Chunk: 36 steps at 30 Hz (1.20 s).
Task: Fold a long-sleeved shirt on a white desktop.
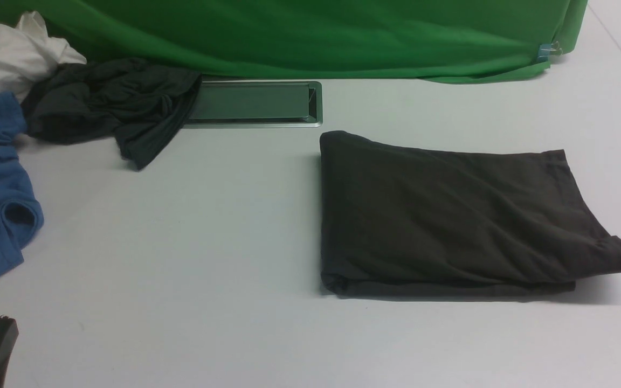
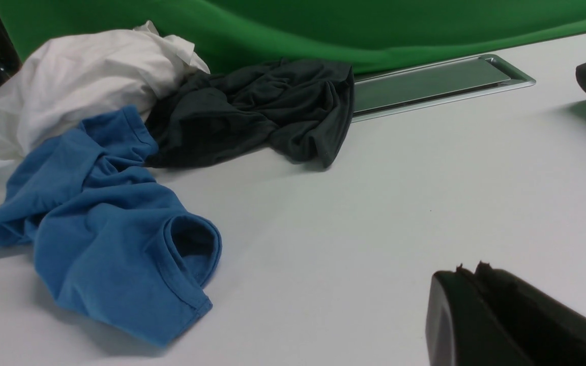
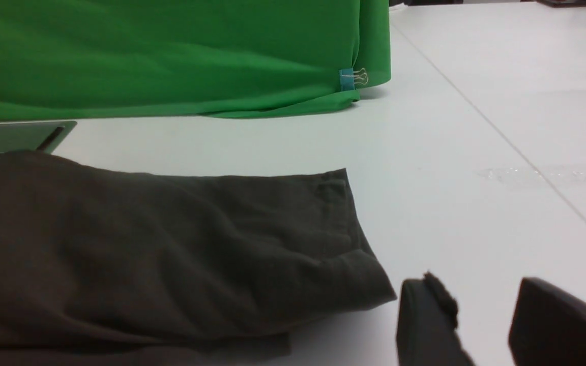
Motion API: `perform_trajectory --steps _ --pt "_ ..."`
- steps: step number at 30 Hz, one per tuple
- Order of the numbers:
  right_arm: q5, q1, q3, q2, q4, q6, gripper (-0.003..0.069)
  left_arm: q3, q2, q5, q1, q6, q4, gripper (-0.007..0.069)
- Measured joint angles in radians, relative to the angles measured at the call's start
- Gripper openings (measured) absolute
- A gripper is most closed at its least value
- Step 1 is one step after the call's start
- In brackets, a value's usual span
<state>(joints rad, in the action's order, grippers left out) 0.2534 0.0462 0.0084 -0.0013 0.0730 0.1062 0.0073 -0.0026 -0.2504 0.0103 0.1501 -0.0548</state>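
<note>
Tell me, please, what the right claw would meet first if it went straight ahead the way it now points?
Probably nothing but bare white desktop. The open right claw sits just past the corner of the folded dark brownish-charcoal knit shirt, which lies to one side. The green cloth backdrop also ends short of that line, though depth is uncertain.

Lab: green backdrop [image 1: 299, 37], white desktop [image 1: 208, 242].

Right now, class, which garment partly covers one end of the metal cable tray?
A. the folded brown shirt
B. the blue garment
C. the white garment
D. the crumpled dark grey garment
D: the crumpled dark grey garment drapes over the left end of the cable tray.
</note>
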Motion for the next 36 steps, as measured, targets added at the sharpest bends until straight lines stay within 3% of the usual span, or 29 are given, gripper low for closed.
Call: perform_trajectory --steps 36 --pt "0.0 0.0 0.0 0.0 0.001 0.015 0.024 0.0 0.0 0.0 0.0 -0.002 0.0 0.0036"
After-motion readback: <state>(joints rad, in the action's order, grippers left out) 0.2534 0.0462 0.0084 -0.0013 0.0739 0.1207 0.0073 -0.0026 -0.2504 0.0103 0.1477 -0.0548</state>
